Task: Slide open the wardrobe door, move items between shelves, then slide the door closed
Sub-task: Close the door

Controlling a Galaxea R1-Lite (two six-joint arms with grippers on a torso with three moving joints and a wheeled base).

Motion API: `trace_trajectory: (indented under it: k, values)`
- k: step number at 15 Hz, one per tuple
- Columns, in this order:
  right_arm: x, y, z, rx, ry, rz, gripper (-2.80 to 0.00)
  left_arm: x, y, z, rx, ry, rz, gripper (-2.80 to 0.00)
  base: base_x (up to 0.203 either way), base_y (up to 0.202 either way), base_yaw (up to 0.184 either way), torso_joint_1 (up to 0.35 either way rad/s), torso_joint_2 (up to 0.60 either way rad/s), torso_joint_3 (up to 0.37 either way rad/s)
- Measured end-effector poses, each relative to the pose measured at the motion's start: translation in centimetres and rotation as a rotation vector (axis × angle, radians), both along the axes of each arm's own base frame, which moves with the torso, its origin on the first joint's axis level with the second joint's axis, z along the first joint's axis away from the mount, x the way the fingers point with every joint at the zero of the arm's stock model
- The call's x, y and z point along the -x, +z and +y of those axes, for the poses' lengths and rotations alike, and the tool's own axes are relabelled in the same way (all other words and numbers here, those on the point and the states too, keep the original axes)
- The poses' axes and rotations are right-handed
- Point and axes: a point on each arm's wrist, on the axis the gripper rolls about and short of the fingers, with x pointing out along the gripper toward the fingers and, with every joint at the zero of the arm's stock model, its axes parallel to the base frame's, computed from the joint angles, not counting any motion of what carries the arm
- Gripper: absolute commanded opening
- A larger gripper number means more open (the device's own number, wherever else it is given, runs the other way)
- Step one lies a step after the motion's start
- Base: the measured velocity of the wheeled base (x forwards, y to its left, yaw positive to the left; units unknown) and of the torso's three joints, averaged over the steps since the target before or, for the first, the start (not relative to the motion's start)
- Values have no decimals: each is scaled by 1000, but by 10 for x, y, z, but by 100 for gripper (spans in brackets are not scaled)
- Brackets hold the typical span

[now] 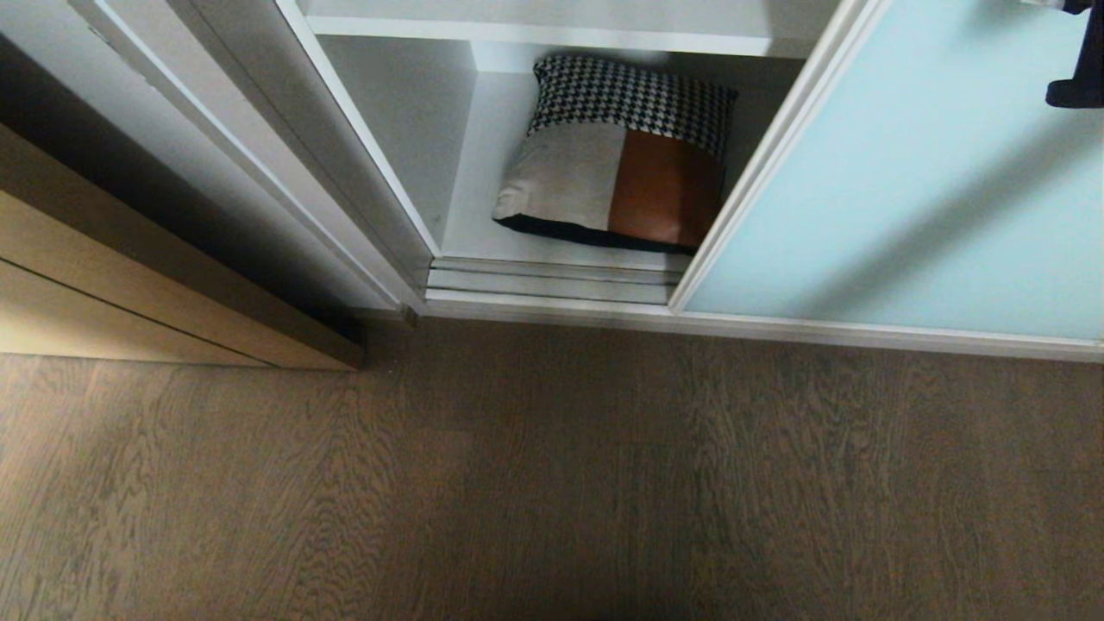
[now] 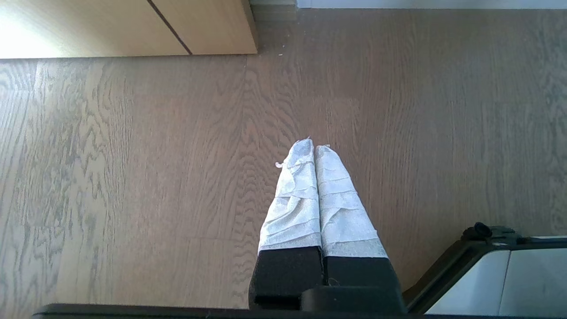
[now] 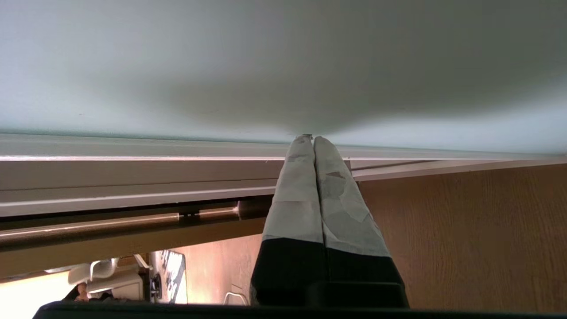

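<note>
One patchwork cushion (image 1: 617,155) at upper centre of the head view, lying on a white wardrobe shelf (image 1: 474,185). Sliding wardrobe door (image 1: 914,190) pulled aside, filling the upper right. Right gripper (image 3: 308,138) pressed together, tips against the door's frosted glass. Left gripper (image 2: 315,146) pressed together, empty, above the wood-grain floor (image 2: 133,177).

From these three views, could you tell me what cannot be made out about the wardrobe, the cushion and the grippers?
- Cushion: its lower right corner hides behind the sliding wardrobe door frame in the head view.
- Upper shelf: the head view's top edge cuts it off, so its contents are unseen.
- Right gripper: the right wrist view shows its shut tips at the glass, but contact cannot be confirmed.
- Left gripper: only floor beneath; outside the head view.
</note>
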Motion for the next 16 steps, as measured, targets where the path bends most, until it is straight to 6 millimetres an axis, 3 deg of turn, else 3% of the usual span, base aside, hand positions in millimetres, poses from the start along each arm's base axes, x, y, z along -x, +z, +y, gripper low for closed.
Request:
trace_trajectory:
  k: [4,8,12,16]
  values:
    - [-10,1,8,1,19,-1,-280,0,0,0,0,0,0,-280,0,0,0,0,0,0]
    - [-15,-1,28,6,90,-4,-280,0,0,0,0,0,0,-280,0,0,0,0,0,0]
    - [-21,-3,66,30,205,-17,-280,0,0,0,0,1,0,-280,0,0,0,0,0,0]
    - [-38,-4,115,83,250,-59,-280,0,0,0,0,0,0,-280,0,0,0,0,0,0]
